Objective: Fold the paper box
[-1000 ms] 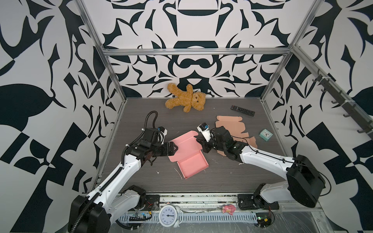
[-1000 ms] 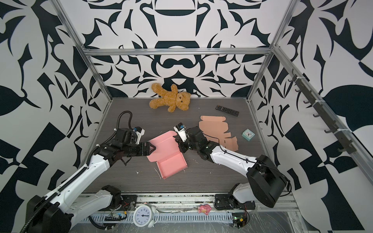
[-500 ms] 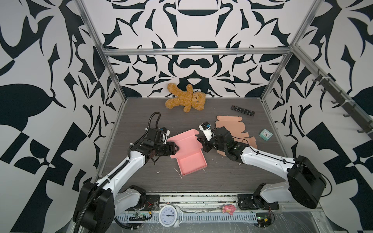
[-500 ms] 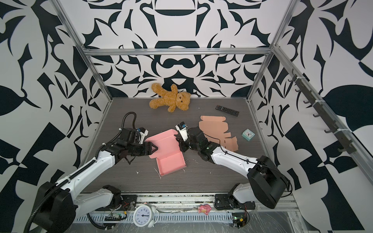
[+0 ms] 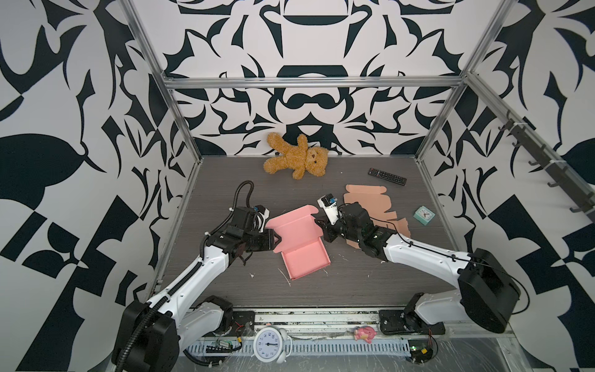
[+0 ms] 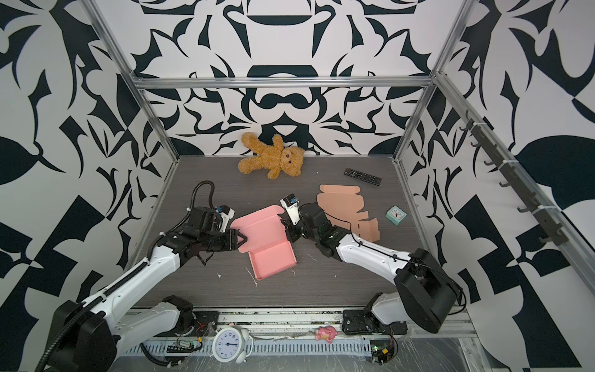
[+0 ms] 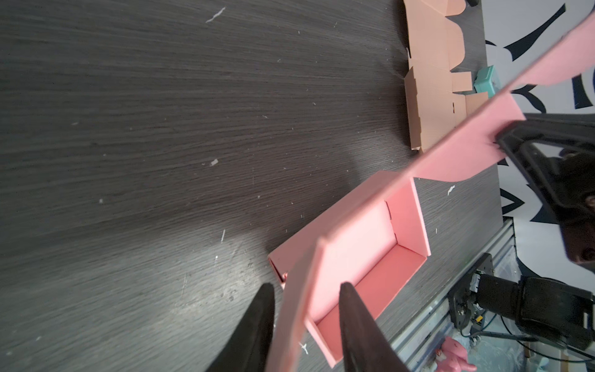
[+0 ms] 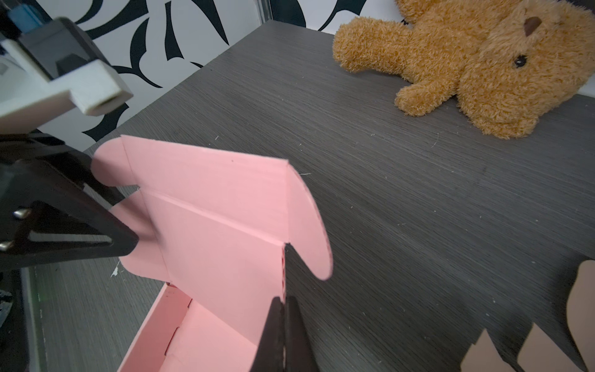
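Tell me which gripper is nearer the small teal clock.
Right. The right gripper, pinching the pink box by its lid, sits on the side facing the teal clock. The left gripper is at the lid's opposite edge, with the box between.

White arm links [image 5: 206,267], black joints, black triangular fingers [image 7: 254,328], ribbed black cable [image 5: 243,182]

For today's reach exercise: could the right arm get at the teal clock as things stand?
Probably not yet: the right gripper is shut on the pink box lid. Once freed, the way to the teal clock looks clear, over flat cardboard only.
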Controlling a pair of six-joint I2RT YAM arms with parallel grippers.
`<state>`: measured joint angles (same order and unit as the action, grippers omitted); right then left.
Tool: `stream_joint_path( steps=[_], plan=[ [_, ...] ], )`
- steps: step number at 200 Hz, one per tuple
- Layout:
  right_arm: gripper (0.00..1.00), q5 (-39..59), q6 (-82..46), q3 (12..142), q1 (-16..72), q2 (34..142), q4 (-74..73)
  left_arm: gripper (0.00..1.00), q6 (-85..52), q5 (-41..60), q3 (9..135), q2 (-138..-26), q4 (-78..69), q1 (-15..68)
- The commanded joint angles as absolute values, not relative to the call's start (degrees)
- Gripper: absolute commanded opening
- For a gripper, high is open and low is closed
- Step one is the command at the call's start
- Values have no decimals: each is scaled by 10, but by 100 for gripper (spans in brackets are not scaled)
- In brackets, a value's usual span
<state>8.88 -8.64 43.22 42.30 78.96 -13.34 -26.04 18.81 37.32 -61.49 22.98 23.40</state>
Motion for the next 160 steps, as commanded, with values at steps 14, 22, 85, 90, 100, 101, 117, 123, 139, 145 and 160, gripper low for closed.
stream_joint_path(
  steps=[14,22,85,90,100,101,117,123,139,145,160],
  plan=[
    [0,79,-90,429,423,782,-161,33,-257,178,367,-605,258,232],
    [0,79,-90,429,423,781,-160,33,-256,174,367,-601,261,232],
    [0,81,-93,432,423,785,-157,23,-253,161,373,-582,277,233],
    [0,81,-93,432,423,786,-157,22,-252,160,374,-582,280,232],
    [0,81,-93,433,422,787,-157,21,-251,156,376,-583,284,233],
    [0,81,-93,434,423,787,-157,20,-250,155,376,-582,284,232],
    [0,80,-93,433,422,787,-156,18,-250,148,377,-579,291,233],
    [0,80,-93,433,423,787,-156,17,-250,145,377,-577,292,232],
    [0,80,-92,434,423,788,-156,16,-250,140,378,-574,295,232],
    [0,80,-92,434,423,788,-155,16,-251,138,378,-574,295,232],
    [0,82,-91,435,423,787,-154,14,-252,138,378,-576,295,232]
  ],
)
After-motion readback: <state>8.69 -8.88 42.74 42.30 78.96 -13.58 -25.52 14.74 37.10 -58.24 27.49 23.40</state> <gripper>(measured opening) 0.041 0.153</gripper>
